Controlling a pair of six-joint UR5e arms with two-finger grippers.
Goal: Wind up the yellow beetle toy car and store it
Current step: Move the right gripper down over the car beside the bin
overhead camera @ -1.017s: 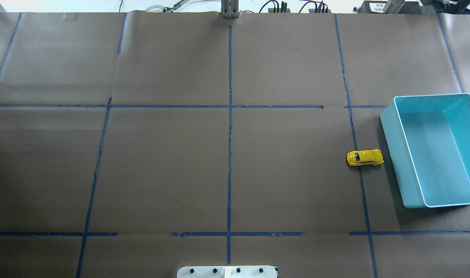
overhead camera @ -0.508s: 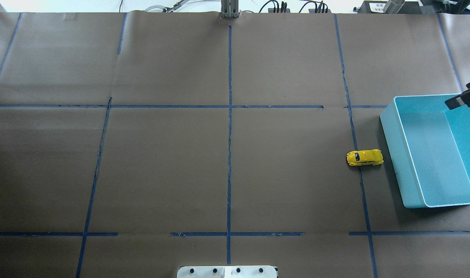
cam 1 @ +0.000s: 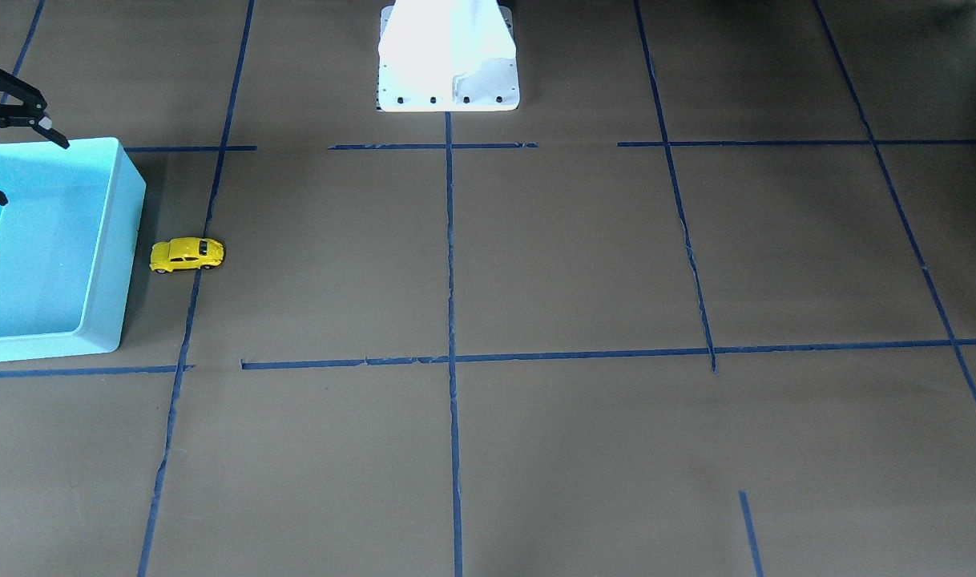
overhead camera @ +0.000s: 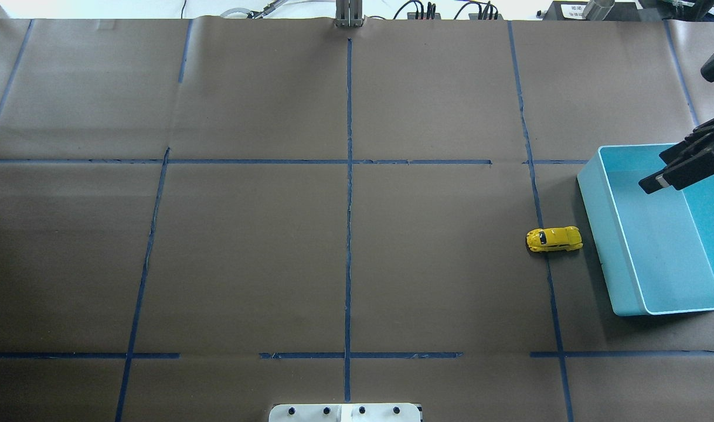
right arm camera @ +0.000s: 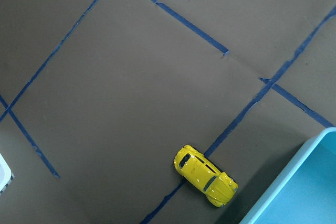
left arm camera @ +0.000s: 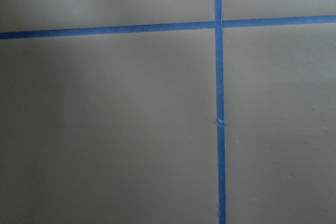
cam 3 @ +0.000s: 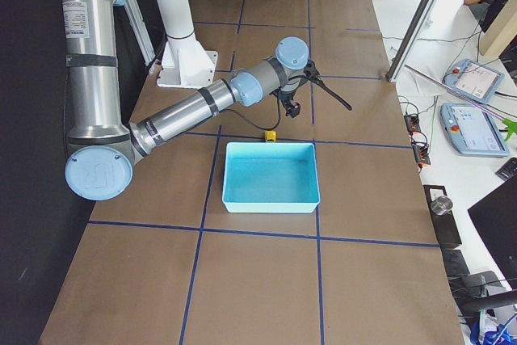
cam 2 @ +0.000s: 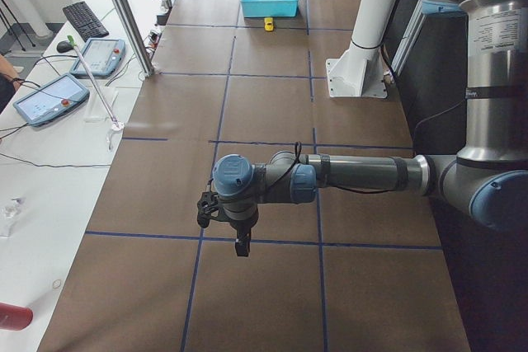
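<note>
**Toy beetle parked beside teal bin, gripper overhead**

The yellow beetle toy car (overhead camera: 554, 240) stands on its wheels on the brown paper-covered table (overhead camera: 245, 252). It sits across a blue tape line (overhead camera: 549, 275), just beside the long wall of the teal bin (overhead camera: 606, 234) and not touching it. The right gripper (cam 1: 33, 172) hangs in the air by the bin, fingers spread wide, holding nothing. The left gripper (cam 2: 239, 245) points down over the paper at the table's other end. How its fingers stand cannot be told.
</note>
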